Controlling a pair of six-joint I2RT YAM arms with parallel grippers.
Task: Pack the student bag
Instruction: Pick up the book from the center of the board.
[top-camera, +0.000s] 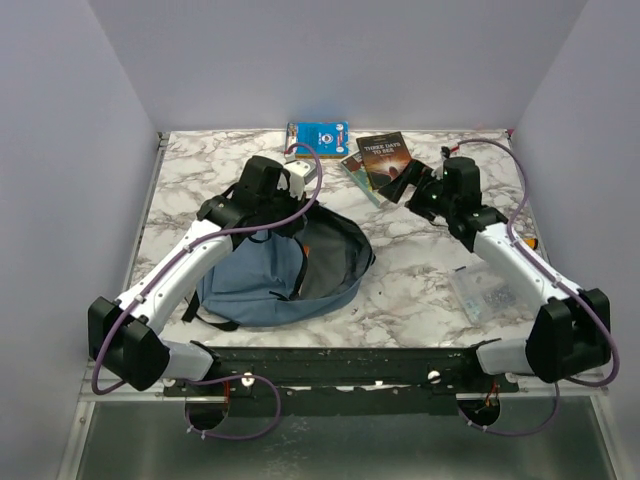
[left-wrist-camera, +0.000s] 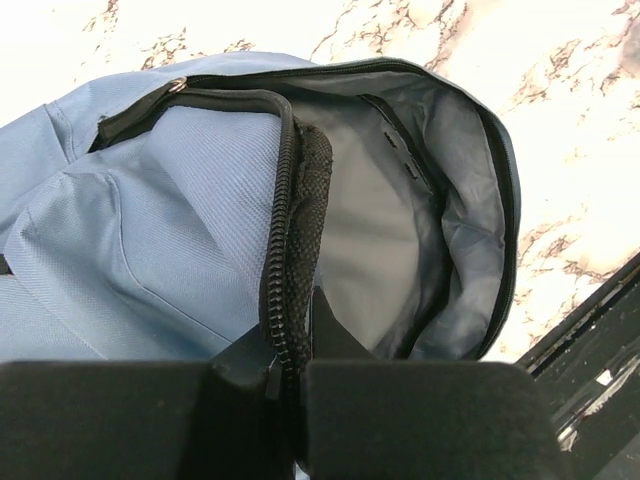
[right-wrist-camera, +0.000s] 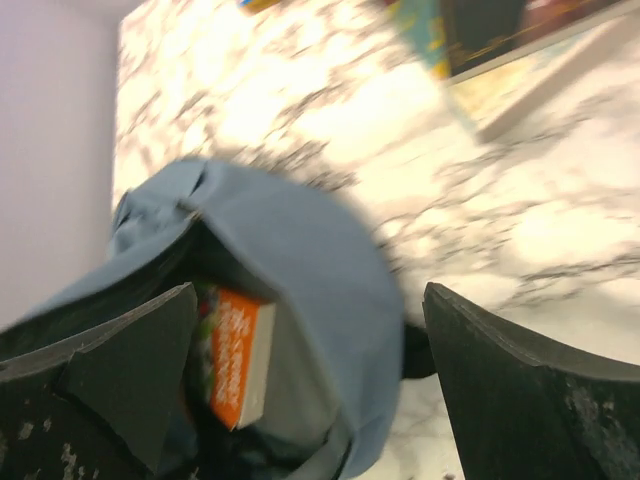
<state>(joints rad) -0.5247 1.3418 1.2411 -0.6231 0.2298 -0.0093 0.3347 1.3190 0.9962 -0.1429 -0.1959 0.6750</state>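
Position of student bag (top-camera: 255, 280): slumped on left-centre of bench (top-camera: 420, 300), mouth gaping toward right and far side. Within the opening, seen from right wrist: orange book (right-wrist-camera: 238, 360), already inside. Upper zipper rim (left-wrist-camera: 285, 250) pinched and lifted by left gripper (left-wrist-camera: 290, 385), fingers together on the fabric edge, mouth propped wide.

Beyond the mouth, toward far right: dark book (top-camera: 385, 158) lying partly over teal book (top-camera: 352, 170), both flat on bench, long axes running roughly near-to-far with a slight slant. Further back, at far edge: blue book (top-camera: 318, 135). Right gripper (top-camera: 408, 183) just beside dark book's near right corner, fingers spread wide, nothing between them.

Decisive relation, as a judgement: loose books immediately far-left of right gripper, bag mouth well to its left. Right arm much nearer to the books; left arm occupied with the rim. Likely call: grasp dark book across its short side, then carry leftward into the opening.

Near right arm: small clear packet (top-camera: 480, 292), apart from the rest.
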